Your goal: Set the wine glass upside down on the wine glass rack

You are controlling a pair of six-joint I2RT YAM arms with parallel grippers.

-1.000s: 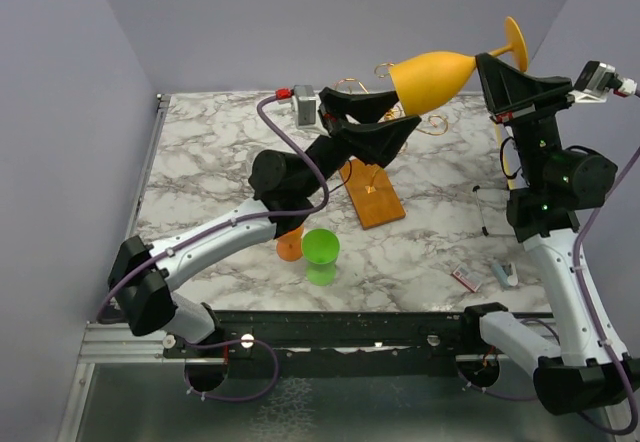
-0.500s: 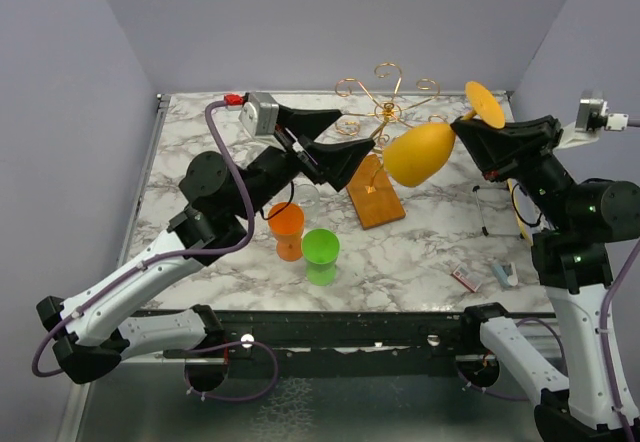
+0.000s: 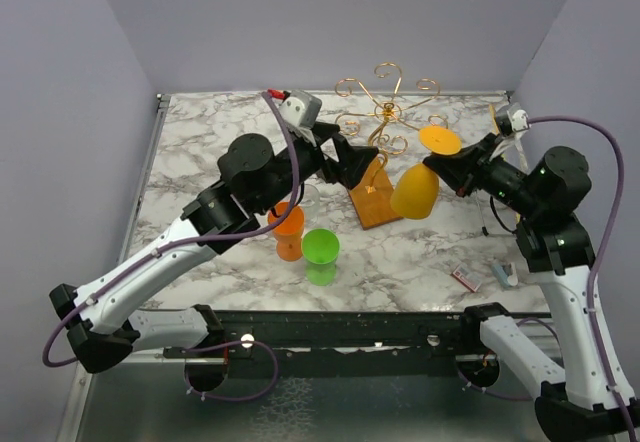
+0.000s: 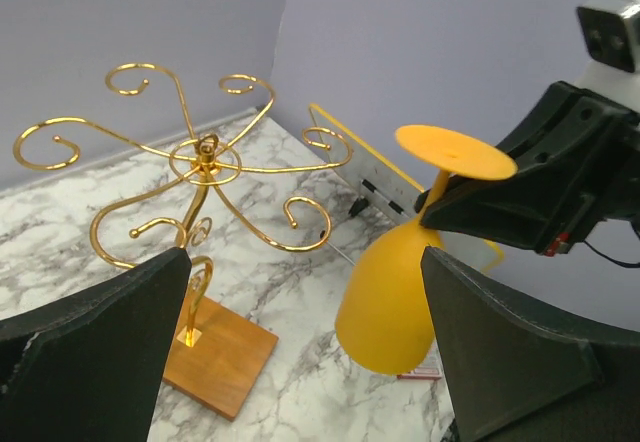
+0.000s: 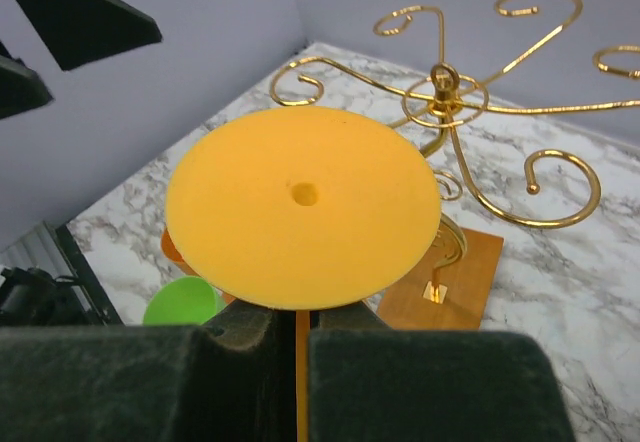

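Where the wine glass [image 3: 416,188] hangs: in the air just right of the wine glass rack [image 3: 388,112], upside down, with its round foot on top and the mouth of the bowl facing the surface [image 3: 200,162]; it is yellow-orange and tilts slightly.
Right hand [image 3: 438,165]: clamped on the stem of the glass between foot and bowl; in the right wrist view the foot [image 5: 302,207] sits directly over the two pads, with the stem running down between them.
Left hand [image 3: 362,162]: jaws spread wide and holding nothing, poised above the surface at the left of the rack; its two fingers [image 4: 95,352] frame both rack and glass in the left wrist view.
Wine glass rack: upright at the far middle of the surface on its wooden base [image 3: 372,197]; the gold curled arms [image 4: 205,152] carry nothing, and the glass is apart from them.
Near-side objects: an orange cup [image 3: 288,227] and a green cup [image 3: 321,247], side by side, left of the base.
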